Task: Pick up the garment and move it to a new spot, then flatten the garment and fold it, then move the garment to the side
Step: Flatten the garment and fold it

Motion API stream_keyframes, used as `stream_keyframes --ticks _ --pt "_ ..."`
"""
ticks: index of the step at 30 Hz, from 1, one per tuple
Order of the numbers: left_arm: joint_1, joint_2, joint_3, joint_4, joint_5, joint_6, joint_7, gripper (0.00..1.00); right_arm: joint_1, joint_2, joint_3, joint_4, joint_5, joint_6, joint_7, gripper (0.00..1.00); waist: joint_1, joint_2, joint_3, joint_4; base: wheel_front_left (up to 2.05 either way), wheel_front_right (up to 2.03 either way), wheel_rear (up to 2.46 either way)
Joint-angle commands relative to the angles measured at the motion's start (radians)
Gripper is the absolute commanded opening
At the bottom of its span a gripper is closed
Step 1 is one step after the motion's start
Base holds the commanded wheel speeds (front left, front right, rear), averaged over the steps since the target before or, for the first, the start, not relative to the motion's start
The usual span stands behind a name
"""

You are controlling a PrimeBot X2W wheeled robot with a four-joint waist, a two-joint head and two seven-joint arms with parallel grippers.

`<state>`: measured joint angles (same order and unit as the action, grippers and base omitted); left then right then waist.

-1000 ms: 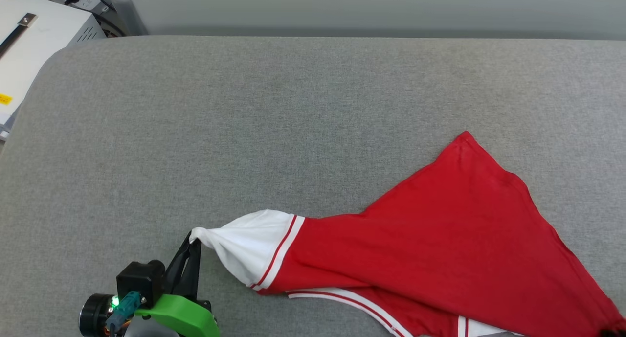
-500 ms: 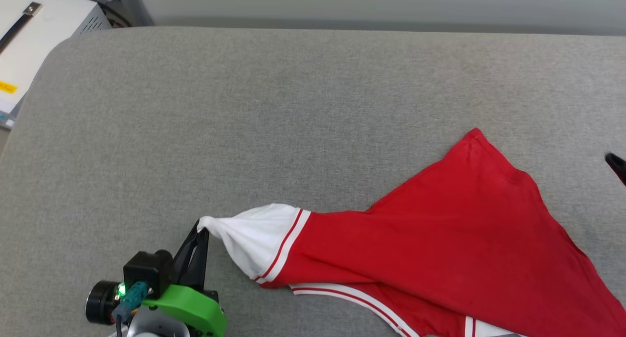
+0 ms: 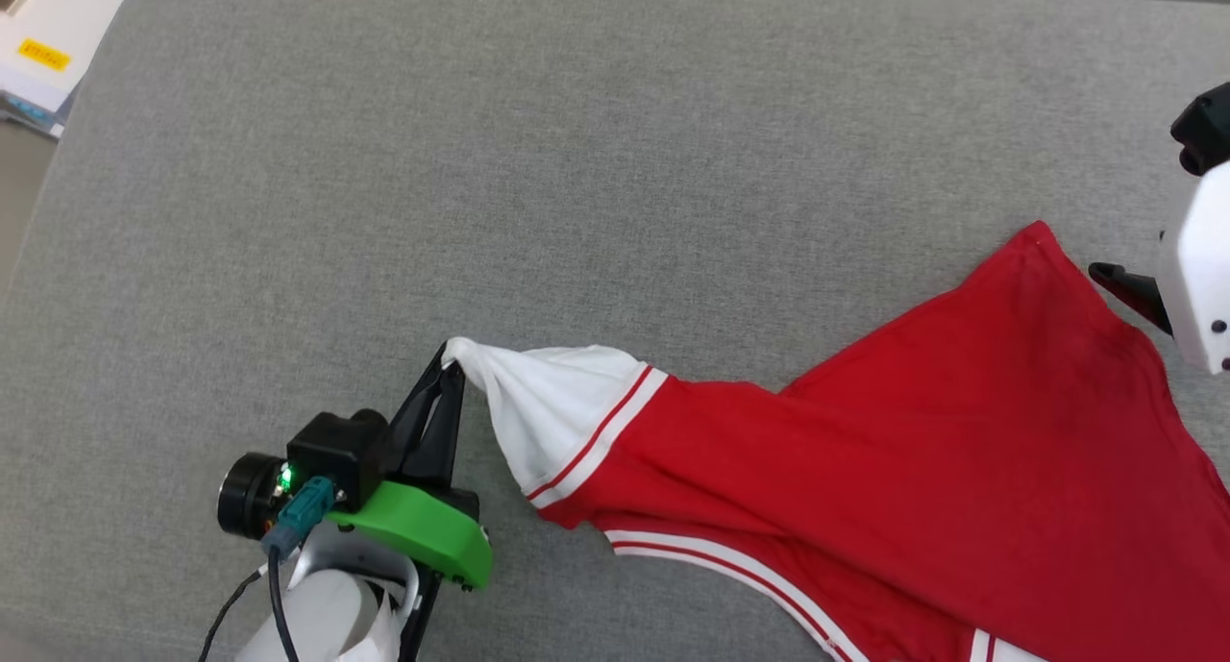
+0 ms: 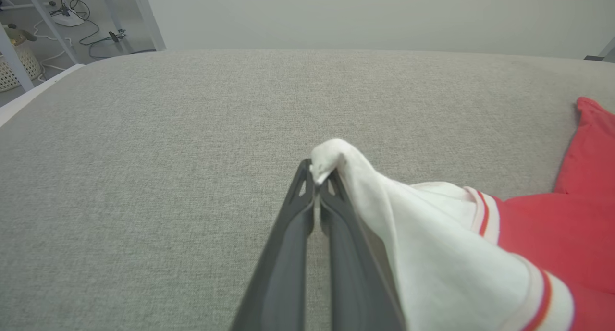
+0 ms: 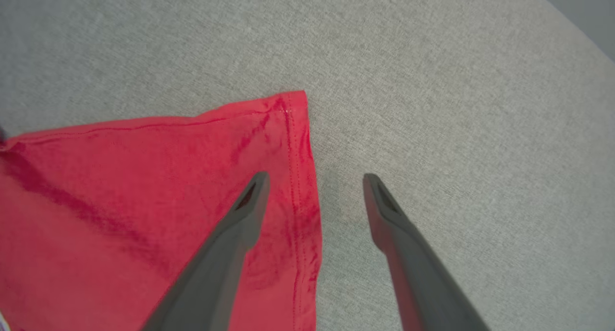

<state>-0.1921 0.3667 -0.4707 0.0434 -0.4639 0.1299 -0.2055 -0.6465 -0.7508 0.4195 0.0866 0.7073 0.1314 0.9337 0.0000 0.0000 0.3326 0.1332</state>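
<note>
Right gripper (image 5: 315, 176) jaws sprang wide above garment (image 5: 144, 191).

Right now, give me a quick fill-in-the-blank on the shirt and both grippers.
1. The left gripper is shut on the shirt's ____ sleeve.
2. The right gripper has its fingers ____.
3. Under the right gripper, the shirt cloth is ____.
Missing words: white; open; red.

A grey woven fabric surface (image 3: 577, 162) with a rounded corner spreads wide under soft, even light. Behind it stands a plain pale wall (image 4: 384, 14). Off the left corner is a white box (image 3: 67, 18) with a yellow label (image 3: 43, 55) — farther back, slanted metal legs (image 4: 149, 18), a power strip (image 4: 67, 18) with loose cables on the floor, and a wicker basket (image 4: 14, 64).
</note>
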Motion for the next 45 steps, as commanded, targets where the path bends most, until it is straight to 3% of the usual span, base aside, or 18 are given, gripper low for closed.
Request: stream_keyframes --ticks 1,7,14,15,16,24,33,39,45 --pt "-0.03 -0.01 -0.002 0.006 0.012 -0.007 -0.011 0.0 -0.04 0.008 0.02 0.03 -0.01 -0.001 0.005 1.0 0.0 0.0 0.055 0.041 0.0 0.0 0.0" --pt "-0.078 -0.037 -0.013 0.036 0.02 -0.023 -0.029 0.0 -0.116 0.04 0.129 0.173 -0.027 -0.001 -0.022 1.0 0.0 0.0 0.105 0.064 0.0 0.0 0.0" --pt "-0.094 -0.055 -0.014 0.075 0.024 -0.036 -0.044 0.0 -0.09 0.017 0.283 0.261 0.029 -0.001 -0.061 1.0 0.0 0.0 0.11 0.065 0.0 0.0 0.0" --pt "-0.094 -0.055 -0.013 0.082 0.024 -0.037 -0.046 0.0 -0.093 0.015 0.292 0.266 0.041 -0.001 -0.089 0.44 0.0 0.0 0.104 0.062 0.0 0.0 0.0" --pt "-0.093 -0.055 -0.012 0.087 0.023 -0.039 -0.047 0.0 -0.095 0.013 0.298 0.271 0.051 -0.001 -0.109 0.0 0.0 0.0 0.098 0.059 0.0 0.0 0.0" --pt "-0.074 -0.04 0.002 0.125 0.025 -0.047 -0.052 0.0 -0.128 0.012 0.281 0.295 0.101 -0.001 -0.39 0.0 0.0 0.0 -0.024 0.017 0.0 0.0 0.0" --pt "-0.056 0.021 0.013 0.07 0.048 -0.039 -0.038 0.0 -0.078 0.007 0.217 0.258 0.115 -0.001 -0.675 0.0 0.0 0.0 -0.171 -0.048 0.0 0.0 0.0" --pt "-0.125 0.071 0.028 0.0 0.069 -0.045 0.0 0.0 -0.034 0.007 0.143 0.226 0.085 -0.001 -0.774 0.0 0.0 0.0 -0.214 -0.08 0.0 0.0 0.0" --pt "-0.279 0.108 0.042 -0.05 0.085 -0.076 0.069 0.0 -0.045 0.035 0.037 0.186 0.024 -0.001 -0.786 0.0 0.0 0.0 -0.198 -0.104 0.0 0.0 0.0"
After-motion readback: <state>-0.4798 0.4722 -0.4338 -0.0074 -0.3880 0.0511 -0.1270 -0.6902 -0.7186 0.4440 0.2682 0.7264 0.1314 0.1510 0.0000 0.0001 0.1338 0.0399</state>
